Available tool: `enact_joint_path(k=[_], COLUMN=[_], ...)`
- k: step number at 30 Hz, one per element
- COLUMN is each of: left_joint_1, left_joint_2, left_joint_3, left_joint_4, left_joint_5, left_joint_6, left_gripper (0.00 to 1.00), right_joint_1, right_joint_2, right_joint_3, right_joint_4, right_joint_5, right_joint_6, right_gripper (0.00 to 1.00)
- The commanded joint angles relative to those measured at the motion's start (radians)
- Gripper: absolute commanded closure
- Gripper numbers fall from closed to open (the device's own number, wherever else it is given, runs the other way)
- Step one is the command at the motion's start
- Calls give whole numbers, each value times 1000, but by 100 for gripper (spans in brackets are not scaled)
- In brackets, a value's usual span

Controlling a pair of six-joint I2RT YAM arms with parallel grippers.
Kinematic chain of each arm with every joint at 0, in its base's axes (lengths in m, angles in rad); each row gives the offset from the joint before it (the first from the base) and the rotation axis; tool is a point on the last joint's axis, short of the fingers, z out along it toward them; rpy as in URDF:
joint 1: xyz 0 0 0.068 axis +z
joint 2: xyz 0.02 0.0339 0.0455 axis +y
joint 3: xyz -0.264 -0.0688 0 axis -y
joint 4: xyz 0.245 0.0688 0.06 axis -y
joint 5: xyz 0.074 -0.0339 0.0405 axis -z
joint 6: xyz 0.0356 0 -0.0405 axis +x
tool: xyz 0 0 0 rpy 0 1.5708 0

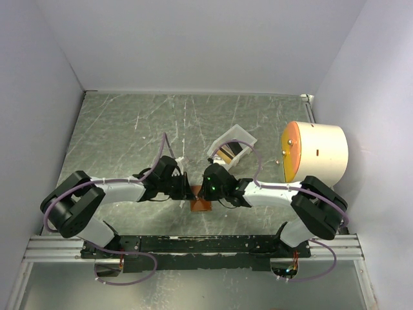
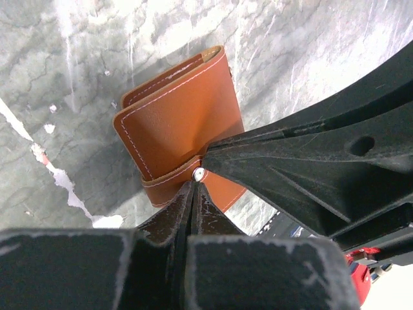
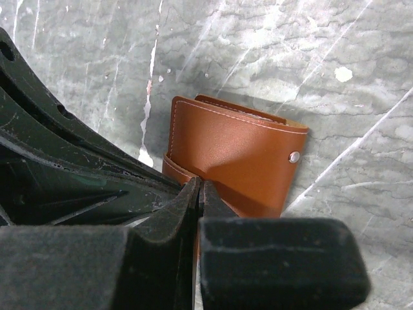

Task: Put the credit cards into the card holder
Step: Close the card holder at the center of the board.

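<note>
Currently the card holder (image 2: pixel 181 123) lies folded shut on the table (image 1: pixel 129 129), near the front edge, between both wrists; left gripper (image 2: pixel 192 191) is clamped on the holder's strap tab, just under the snap (image 2: pixel 199 173); right gripper (image 3: pixel 197 188) is clenched too, tips at the holder's strap near the snap, but you can't tell whether any leather sits between its pads. Expect it light, soft and floppy, with a smooth face that's likely slippery; the covers will flex rather than pry like a lid; I'd take the tab or a stitched edge, one arm pinning, one peeling the flap. Hidden: inner pockets, the strap's end inside the fingers, the underside. Credit cards (image 1: pixel 226 154): a yellowish one and dark ones in the white tray (image 1: pixel 244 135); too small to count or confirm.
</note>
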Motion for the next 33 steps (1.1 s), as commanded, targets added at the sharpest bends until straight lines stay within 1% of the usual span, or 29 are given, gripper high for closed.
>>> enact_joint_path(k=[1, 14, 18, 22, 33], left_joint_1=[-6, -6, -5, -6, -6], left_joint_2=[26, 18, -6, -27, 11], left_joint_3=[40, 72, 66, 74, 60], left_joint_4=[36, -11, -2, -27, -17], left_joint_5=[-6, -44, -39, -59, -30], left_joint_6=[8, -2, -16, -14, -10], left_gripper=[93, 93, 93, 93, 93], right_joint_1=[1, 1, 1, 1, 1], right_joint_2=[18, 22, 21, 16, 19], right_joint_3=[-8, -13, -12, -16, -9], right_joint_4=[0, 4, 2, 3, 0], right_joint_5=[14, 11, 11, 14, 12], right_joint_6=[-6, -10, -11, -9, -14], right_gripper=[100, 100, 100, 100, 100])
